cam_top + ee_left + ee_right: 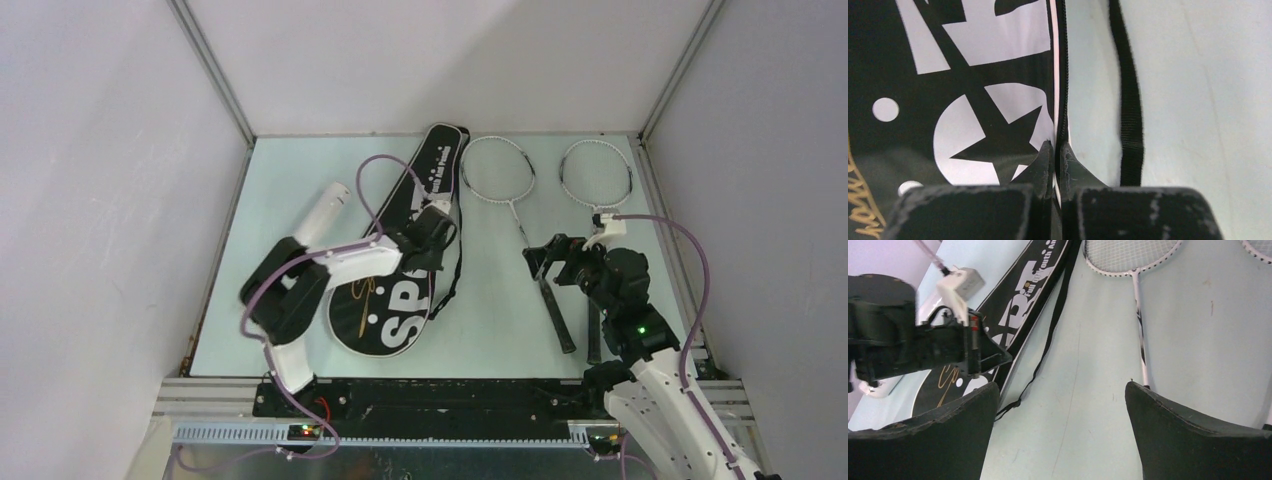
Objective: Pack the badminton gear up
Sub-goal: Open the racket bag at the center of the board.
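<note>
The black bag (392,322) lettered "SPORT" lies slanted on the left half of the table. My left gripper (432,240) is down at its right edge. In the left wrist view the gripper (1055,145) is shut, pinching the zippered rim of the bag (973,75), with the black strap (1130,100) lying just to the right. Two silver rackets (497,170) (596,172) lie side by side to the right, handles toward me. My right gripper (545,262) hovers over the left racket's handle, open and empty (1060,385). A white tube (322,215) lies left of the bag.
Grey walls close in the table on the left, right and back. The bag's strap (1053,325) trails over the table between the bag and the left racket (1137,300). The left arm's wrist (948,350) shows in the right wrist view.
</note>
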`<move>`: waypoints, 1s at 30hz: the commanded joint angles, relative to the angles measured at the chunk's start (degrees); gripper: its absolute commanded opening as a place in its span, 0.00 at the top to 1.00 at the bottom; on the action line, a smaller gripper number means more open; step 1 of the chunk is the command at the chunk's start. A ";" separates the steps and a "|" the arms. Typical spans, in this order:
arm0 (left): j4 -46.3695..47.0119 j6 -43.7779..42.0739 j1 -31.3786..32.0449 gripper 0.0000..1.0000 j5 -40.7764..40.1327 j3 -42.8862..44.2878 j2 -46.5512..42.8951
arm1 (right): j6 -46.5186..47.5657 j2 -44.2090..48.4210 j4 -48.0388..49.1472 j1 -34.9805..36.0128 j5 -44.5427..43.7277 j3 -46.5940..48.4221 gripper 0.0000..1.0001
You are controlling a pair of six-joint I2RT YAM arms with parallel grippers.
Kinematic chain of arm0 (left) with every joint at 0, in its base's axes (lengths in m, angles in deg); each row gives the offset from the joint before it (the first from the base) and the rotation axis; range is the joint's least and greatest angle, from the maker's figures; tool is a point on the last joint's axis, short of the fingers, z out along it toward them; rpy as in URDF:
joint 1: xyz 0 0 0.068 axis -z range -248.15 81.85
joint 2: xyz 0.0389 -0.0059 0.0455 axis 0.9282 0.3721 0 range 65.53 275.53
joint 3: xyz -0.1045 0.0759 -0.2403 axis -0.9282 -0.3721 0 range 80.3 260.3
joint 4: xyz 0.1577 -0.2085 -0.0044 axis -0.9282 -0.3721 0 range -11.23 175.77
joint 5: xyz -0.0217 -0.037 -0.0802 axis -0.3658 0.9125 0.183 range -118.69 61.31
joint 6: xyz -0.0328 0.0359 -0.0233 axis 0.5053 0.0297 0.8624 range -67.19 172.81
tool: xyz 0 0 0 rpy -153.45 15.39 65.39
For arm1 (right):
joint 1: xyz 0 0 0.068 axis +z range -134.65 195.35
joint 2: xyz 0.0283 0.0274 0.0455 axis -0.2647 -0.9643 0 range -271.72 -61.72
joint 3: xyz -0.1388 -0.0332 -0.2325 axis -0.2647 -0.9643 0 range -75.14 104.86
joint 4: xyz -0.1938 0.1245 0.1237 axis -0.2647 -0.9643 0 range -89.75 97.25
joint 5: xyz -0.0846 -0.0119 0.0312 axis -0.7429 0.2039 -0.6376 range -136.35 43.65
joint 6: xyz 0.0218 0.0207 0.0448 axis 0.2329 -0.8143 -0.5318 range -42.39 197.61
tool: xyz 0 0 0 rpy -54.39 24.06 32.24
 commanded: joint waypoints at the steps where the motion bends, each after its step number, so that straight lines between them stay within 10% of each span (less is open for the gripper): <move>1: 14.86 0.19 -0.66 1.00 8.85 -9.27 -14.83 | -0.15 -0.98 3.06 -0.16 4.32 -0.05 0.01; 9: 35.88 7.72 -1.15 1.00 21.11 -25.08 -32.54 | -3.49 -4.51 8.18 -0.17 9.69 -1.12 0.01; 30: 34.50 8.33 -0.18 1.00 26.92 -33.00 -41.25 | -17.50 -39.76 20.15 14.49 -7.11 8.50 0.09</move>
